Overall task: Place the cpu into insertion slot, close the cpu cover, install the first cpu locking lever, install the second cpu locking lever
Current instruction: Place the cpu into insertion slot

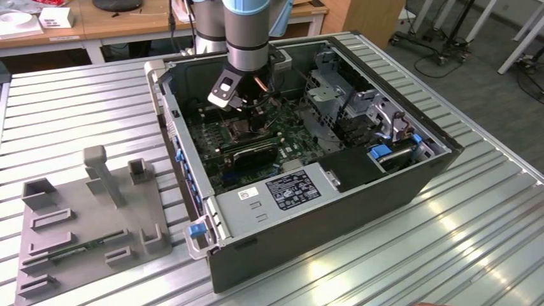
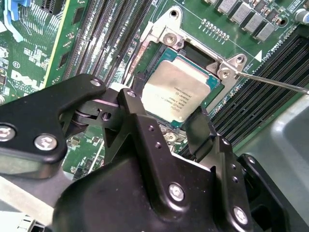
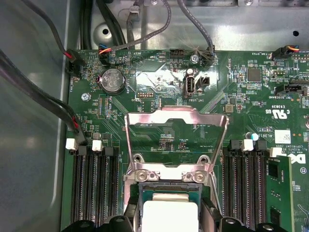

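The cpu (image 2: pixel 176 92), a pale square chip, lies level over the insertion slot (image 2: pixel 200 53) on the green motherboard (image 3: pixel 231 87). My gripper (image 2: pixel 166 112) reaches down into the open computer case (image 1: pixel 357 191) and straddles the chip. One black finger (image 2: pixel 131 99) rests against one edge and the other finger (image 2: pixel 199 126) against the opposite edge, so it is shut on the cpu (image 3: pixel 170 215). The cpu cover (image 3: pixel 176 114), a silvery frame with a square window, stands swung open behind the slot. A thin wire locking lever (image 2: pixel 273 83) sticks out beside the slot.
Memory slots (image 3: pixel 94 183) flank the socket on both sides. Cables (image 3: pixel 58 43) run along the case wall beyond the board. A drive cage (image 1: pixel 336 95) stands in the case on the exterior view's right. A grey fixture block (image 1: pixel 93 217) sits on the slatted table (image 1: pixel 476 223).
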Robot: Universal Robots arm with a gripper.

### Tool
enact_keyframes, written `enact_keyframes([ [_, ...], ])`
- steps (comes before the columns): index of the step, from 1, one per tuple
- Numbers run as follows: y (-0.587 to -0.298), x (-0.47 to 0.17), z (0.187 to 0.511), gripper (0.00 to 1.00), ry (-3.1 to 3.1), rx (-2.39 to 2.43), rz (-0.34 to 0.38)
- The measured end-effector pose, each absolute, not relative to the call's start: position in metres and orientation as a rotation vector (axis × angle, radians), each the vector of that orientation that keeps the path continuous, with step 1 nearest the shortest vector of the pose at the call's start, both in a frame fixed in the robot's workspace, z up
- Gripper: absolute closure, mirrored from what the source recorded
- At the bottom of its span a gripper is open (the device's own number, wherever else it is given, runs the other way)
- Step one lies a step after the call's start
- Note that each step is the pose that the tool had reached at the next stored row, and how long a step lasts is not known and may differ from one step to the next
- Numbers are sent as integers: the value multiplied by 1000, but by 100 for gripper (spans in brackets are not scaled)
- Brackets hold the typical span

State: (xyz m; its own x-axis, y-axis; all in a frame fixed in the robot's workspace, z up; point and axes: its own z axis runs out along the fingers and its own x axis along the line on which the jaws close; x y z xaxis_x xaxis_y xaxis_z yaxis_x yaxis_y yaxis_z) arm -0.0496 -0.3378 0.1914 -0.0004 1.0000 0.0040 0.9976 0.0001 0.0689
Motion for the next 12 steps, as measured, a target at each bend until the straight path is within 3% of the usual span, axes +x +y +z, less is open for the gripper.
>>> enact_keyframes([
  [12,-338,-56,195,38,2187,2186,84],
])
